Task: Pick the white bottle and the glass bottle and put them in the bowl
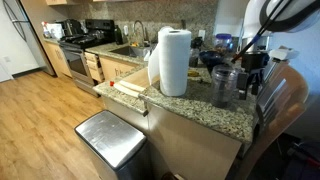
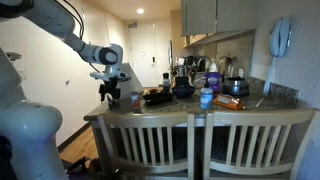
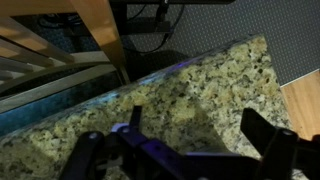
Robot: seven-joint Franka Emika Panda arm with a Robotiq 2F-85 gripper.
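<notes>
My gripper (image 3: 200, 125) is open and empty, with only bare granite countertop (image 3: 190, 80) between the fingers. In both exterior views it hangs just above the end of the counter (image 2: 110, 93) (image 1: 256, 65). A clear glass bottle (image 1: 225, 88) stands on the counter next to the gripper. It shows as a small jar in an exterior view (image 2: 134, 100). A white and blue bottle stands near the counter's front edge. A dark bowl (image 2: 183, 90) sits further back. None of these shows in the wrist view.
A paper towel roll (image 1: 174, 62) stands upright on the counter. Pots and clutter (image 2: 232, 86) fill the far end. Wooden chair backs (image 2: 160, 140) line the counter's front, and one shows in the wrist view (image 3: 105, 30). A steel bin (image 1: 110, 138) stands on the floor.
</notes>
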